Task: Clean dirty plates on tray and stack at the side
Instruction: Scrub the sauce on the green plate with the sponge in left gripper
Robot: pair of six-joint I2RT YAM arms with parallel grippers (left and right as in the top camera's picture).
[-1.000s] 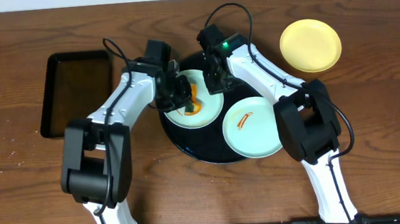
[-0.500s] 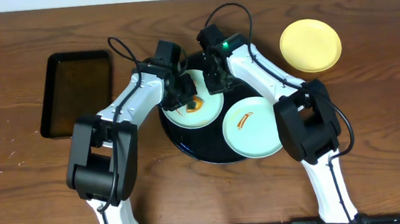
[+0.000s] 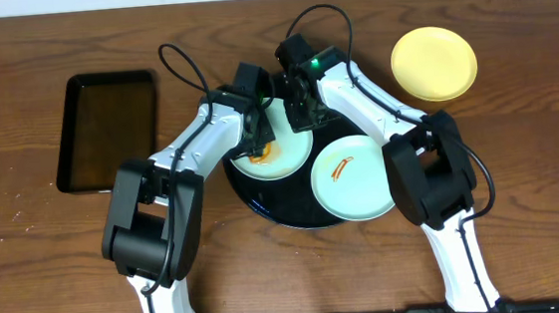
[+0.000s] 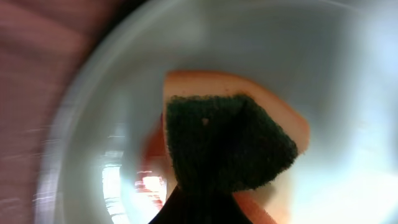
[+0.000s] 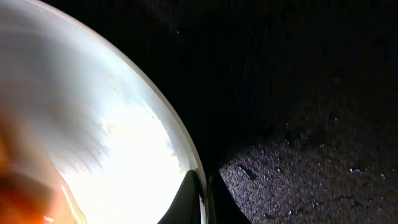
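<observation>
The round black tray (image 3: 263,203) holds two mint-blue plates. The far-left plate (image 3: 294,153) carries an orange-brown smear. My left gripper (image 3: 258,136) is over it, shut on a sponge (image 4: 224,143) with a dark green scouring face and an orange body, pressed on the plate (image 4: 348,74). My right gripper (image 3: 301,113) is shut on that plate's right rim (image 5: 186,155), fingers (image 5: 204,199) either side of the edge, over the tray (image 5: 298,93). The second mint plate (image 3: 353,178) has a thin orange streak. The yellow plate (image 3: 434,62) lies on the table at the right.
A smaller rectangular black tray (image 3: 108,130) lies at the left on the wooden table (image 3: 37,246). Both arms cross over the round tray's far half, with cables looping above them.
My left gripper has slid slightly leftward across the far-left plate with the sponge, away from the right gripper. The right arm and the other plates have not moved.
</observation>
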